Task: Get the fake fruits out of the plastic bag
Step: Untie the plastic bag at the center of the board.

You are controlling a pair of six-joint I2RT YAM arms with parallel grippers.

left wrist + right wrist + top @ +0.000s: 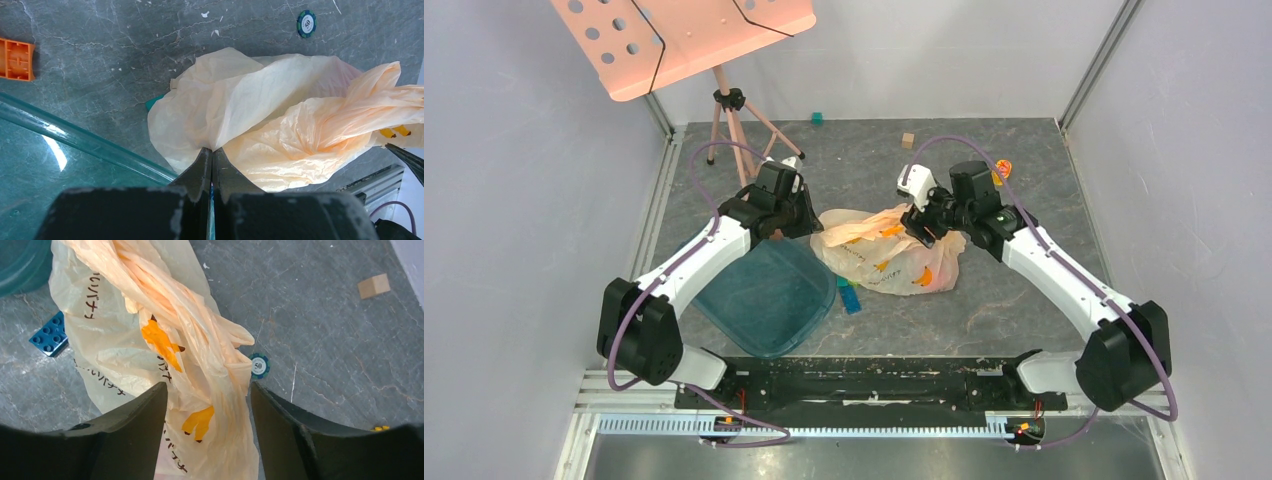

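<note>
The peach-beige plastic bag [886, 252] lies crumpled on the grey table between my two grippers. My left gripper [808, 224] is at its left edge. In the left wrist view that gripper [212, 151] is shut, with a fold of the bag [260, 115] pinched at the fingertips. My right gripper [921, 226] is over the bag's right end. In the right wrist view it [207, 402] is open, with the bag's twisted handle part [200, 370] lying between the fingers. The fake fruits do not show in any view.
A teal tray [769, 295] lies left of the bag, under my left arm. A blue-green block [851, 296] lies by the bag's near edge. A poker chip [259, 366] lies beside the bag. A music stand [724, 100], small blocks and an orange toy [1002, 170] are at the back.
</note>
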